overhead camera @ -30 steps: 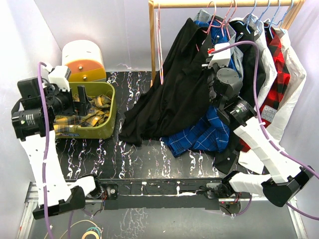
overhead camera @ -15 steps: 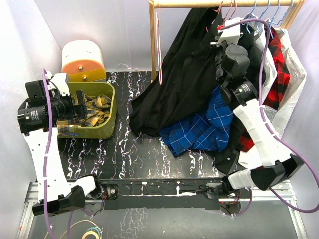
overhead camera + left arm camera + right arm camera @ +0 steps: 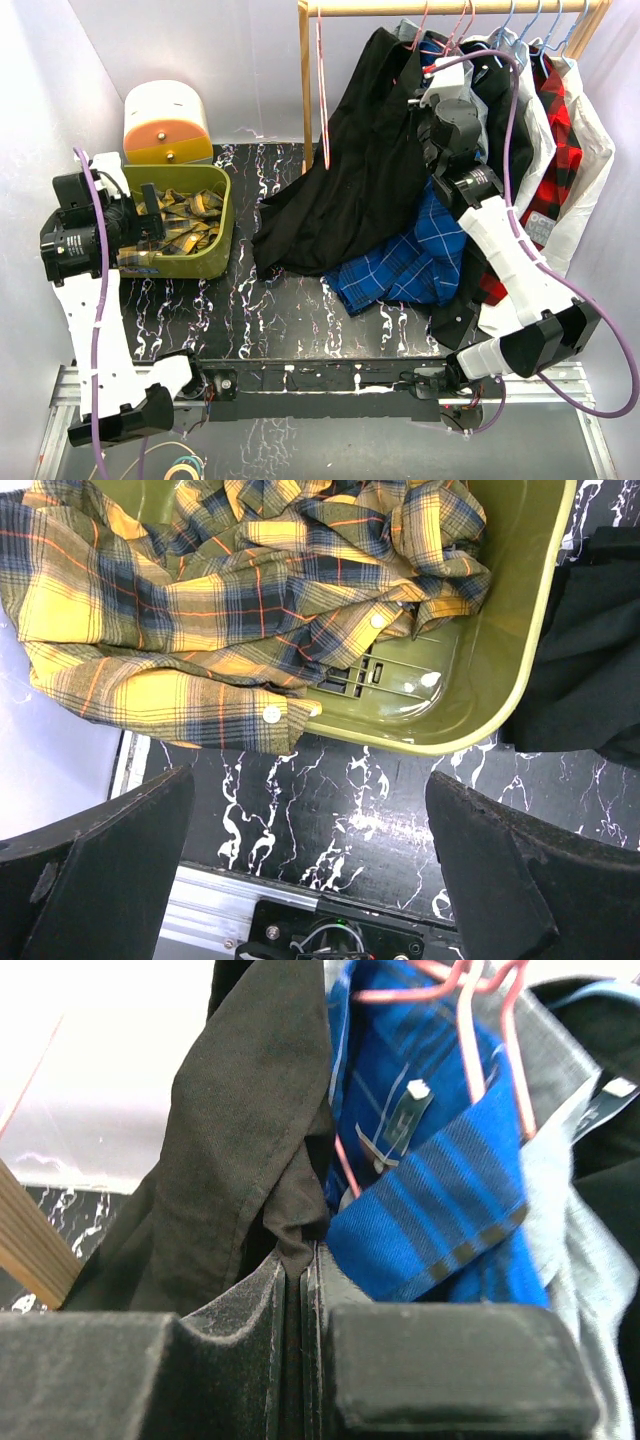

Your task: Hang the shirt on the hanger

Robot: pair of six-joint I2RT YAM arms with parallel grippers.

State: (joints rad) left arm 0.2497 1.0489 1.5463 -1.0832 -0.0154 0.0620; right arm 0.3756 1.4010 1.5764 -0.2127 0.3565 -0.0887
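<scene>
The black shirt (image 3: 365, 170) hangs from near the wooden rail and trails down onto the table. My right gripper (image 3: 428, 95) is raised beside its top and is shut on a fold of its collar edge. The right wrist view shows that black fabric (image 3: 240, 1130) pinched between the closed fingers of the right gripper (image 3: 303, 1260). The pink hanger (image 3: 422, 28) hooks on the rail just right of the shirt's top, and its wires (image 3: 480, 1030) sit against blue plaid cloth. My left gripper (image 3: 315, 880) stands open and empty over the green bin.
A green bin (image 3: 222, 215) holds a yellow plaid shirt (image 3: 200, 610). A blue plaid shirt (image 3: 400, 265) hangs down to the table. More garments (image 3: 560, 130) on light blue hangers fill the rail's right end. Another pink wire hanger (image 3: 320, 90) hangs by the wooden post. A cream-and-orange container (image 3: 165, 120) stands behind the bin.
My right gripper lifted the shirt's collar up towards the rail, then came back down and slightly left with it. The left arm drifted a little left and stayed open.
</scene>
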